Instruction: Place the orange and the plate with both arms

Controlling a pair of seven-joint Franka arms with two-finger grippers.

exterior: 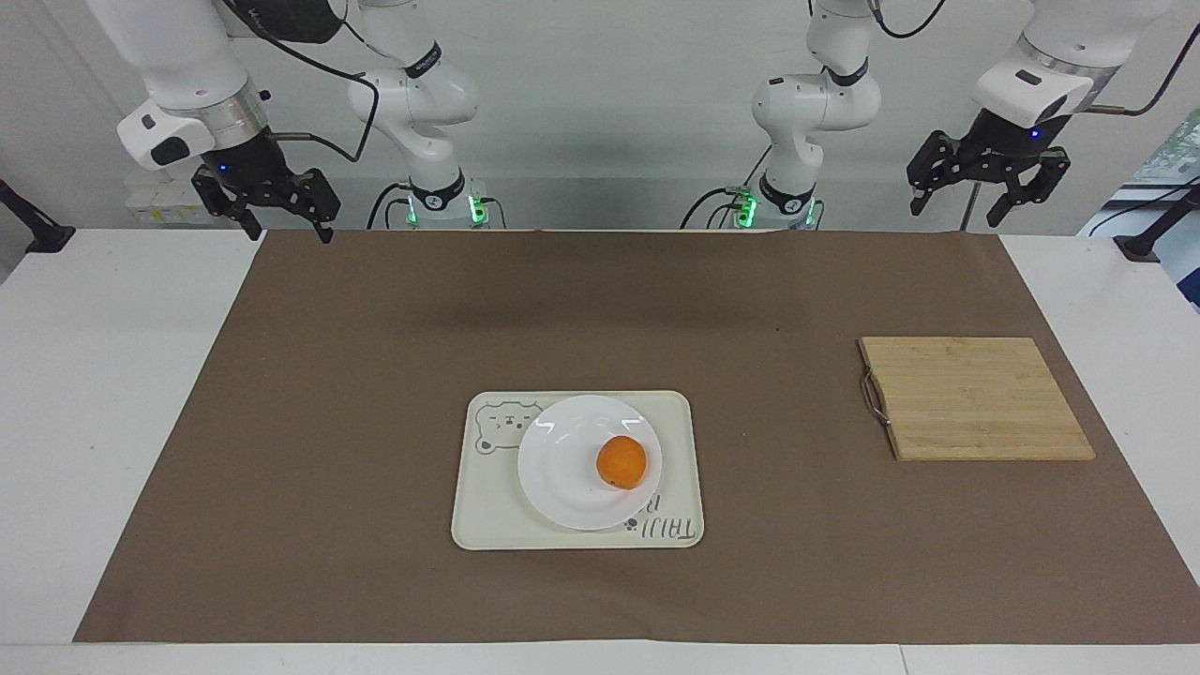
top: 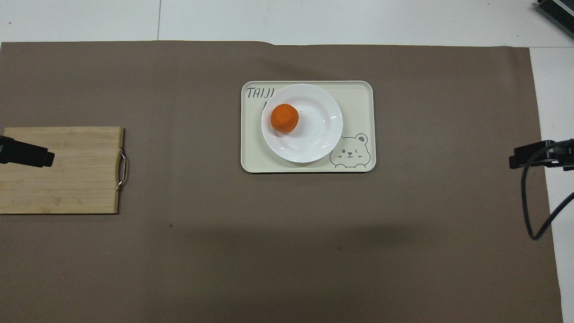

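Right gripper [exterior: 289, 229] raised over mat's side edge, jaws wide, empty. Left gripper [exterior: 956, 208] raised at left arm's end, jaws wide, empty. Cutting board [exterior: 975, 398] toward left arm's end. Farthest out: orange [exterior: 621, 462] on plate [exterior: 562, 469], plate on tray [exterior: 487, 497], mid-table.

Left gripper [exterior: 982, 199] raised, right gripper [exterior: 281, 223] raised, fingers apart

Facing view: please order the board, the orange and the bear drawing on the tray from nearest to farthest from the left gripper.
From the left gripper, raised near the left arm's end of the table:
1. Board, at the left arm's end.
2. Orange, on the plate at mid-table.
3. Bear drawing, at the tray's corner toward the right arm.
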